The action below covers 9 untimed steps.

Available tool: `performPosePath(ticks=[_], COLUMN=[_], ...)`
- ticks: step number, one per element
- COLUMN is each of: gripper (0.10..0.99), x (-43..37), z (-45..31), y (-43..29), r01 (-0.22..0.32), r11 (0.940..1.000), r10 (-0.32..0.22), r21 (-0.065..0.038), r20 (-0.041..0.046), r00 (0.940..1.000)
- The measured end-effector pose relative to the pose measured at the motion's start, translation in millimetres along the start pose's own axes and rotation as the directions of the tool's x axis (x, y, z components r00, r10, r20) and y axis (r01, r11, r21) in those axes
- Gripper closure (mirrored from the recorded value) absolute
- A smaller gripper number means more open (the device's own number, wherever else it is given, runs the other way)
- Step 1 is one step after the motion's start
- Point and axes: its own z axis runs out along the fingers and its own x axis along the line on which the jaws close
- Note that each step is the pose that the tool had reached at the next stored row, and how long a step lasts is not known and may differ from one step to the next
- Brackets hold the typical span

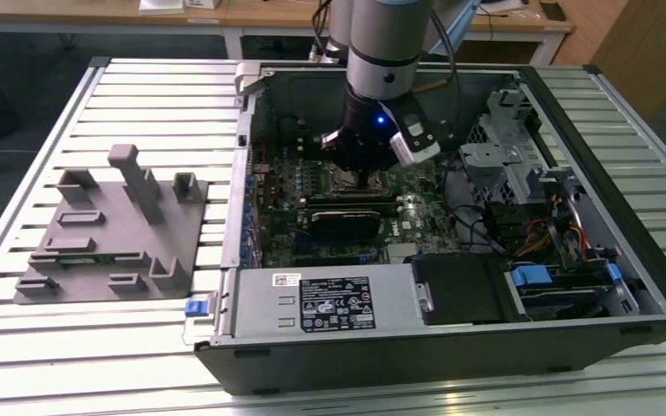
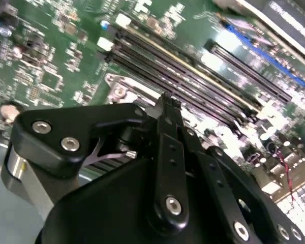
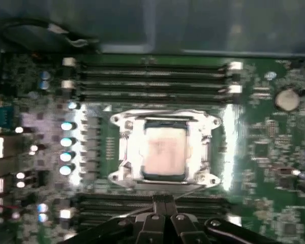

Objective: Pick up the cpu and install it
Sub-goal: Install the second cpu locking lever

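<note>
The cpu (image 3: 165,151), a pale silver square, lies flat in the motherboard socket, ringed by a shiny metal retention frame (image 3: 123,147). In the first wrist view my gripper (image 3: 163,202) hovers just off the socket's edge, fingers pressed together with nothing between them, apart from the chip. The second wrist view looks along the black finger linkage, and the gripper (image 2: 167,99) comes to a closed tip above the memory slots (image 2: 193,86). In the exterior view the gripper (image 1: 362,178) hangs low inside the open computer case over the board's middle.
The open computer case (image 1: 610,286) has a white-labelled metal box (image 1: 322,299) at its front, drive cages and cables toward the exterior view's right. A grey fixture (image 1: 114,230) lies on the slatted table toward the exterior view's left. Memory slots flank the socket on both sides.
</note>
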Motion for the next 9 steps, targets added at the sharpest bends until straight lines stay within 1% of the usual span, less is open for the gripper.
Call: performPosePath(ticks=[1, 4, 5, 7, 9], gripper=[0.980, 0.980, 0.980, 0.980, 0.980], x=[2.4, 5.9, 7.4, 9.0, 9.8], z=[0.3, 1.0, 1.0, 1.3, 1.5], y=[0.1, 0.0, -0.2, -0.7, -2.0], r01=[0.000, 0.000, 0.000, 0.000, 0.000], r11=[1.0000, 1.0000, 1.0000, 0.9996, 0.9988], r10=[0.000, 0.000, 0.000, 0.000, 0.000], r21=[0.000, -0.001, -0.006, -0.030, -0.050], r20=[0.0001, 0.0000, -0.0001, 0.0003, 0.0005], r00=[1.0000, 1.0000, 1.0000, 1.0000, 1.0000])
